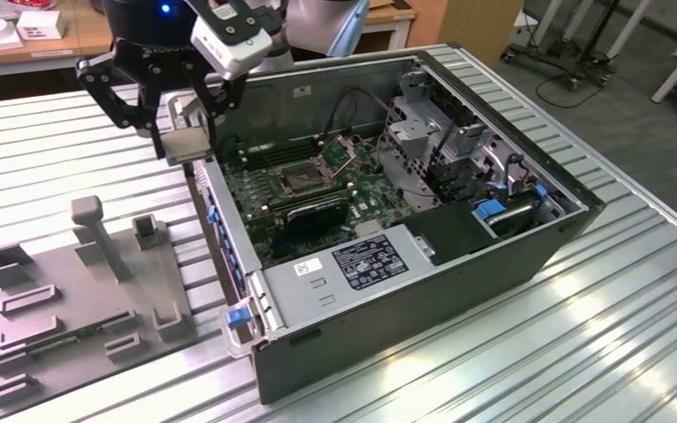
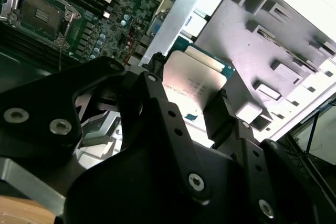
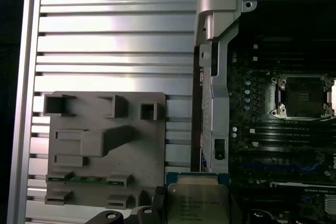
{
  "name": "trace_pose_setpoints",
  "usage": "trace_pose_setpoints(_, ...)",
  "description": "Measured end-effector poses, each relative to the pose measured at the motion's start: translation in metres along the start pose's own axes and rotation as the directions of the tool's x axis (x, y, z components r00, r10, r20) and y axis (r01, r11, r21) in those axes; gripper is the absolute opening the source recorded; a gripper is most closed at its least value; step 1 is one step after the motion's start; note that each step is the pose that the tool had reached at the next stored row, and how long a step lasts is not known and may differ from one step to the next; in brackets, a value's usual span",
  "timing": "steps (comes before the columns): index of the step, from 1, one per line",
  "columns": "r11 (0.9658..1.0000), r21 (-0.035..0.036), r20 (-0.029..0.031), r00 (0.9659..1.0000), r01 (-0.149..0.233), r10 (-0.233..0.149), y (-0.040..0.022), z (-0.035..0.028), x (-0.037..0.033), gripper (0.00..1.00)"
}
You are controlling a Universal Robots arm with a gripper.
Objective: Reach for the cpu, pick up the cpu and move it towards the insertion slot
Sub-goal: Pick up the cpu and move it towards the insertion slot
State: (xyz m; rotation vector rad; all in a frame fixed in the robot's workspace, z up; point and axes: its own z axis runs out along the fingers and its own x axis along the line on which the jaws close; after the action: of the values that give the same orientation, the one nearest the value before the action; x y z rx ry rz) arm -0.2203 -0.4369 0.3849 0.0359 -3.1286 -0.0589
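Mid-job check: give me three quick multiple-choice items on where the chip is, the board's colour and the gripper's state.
1. The chip is:
A) in the socket
B) lying on the grey tray
C) held up over the case wall

2. The circuit board is:
A) green
B) red
C) white

3. The gripper is:
A) open
B) shut on the chip
C) shut on nothing

Answers:
1. C: in the first wrist view the chip hangs at the case wall, between tray and socket.
2. A: the board around the socket is green.
3. B: the second wrist view shows it clamping the chip's edges.
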Motion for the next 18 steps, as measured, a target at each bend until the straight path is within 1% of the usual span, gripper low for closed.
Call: trace_pose_setpoints(18,1.0000,0.0001,-0.0004,1.0000,0.000,0.000,-0.0006,0.0003,-0.0238,0.55)
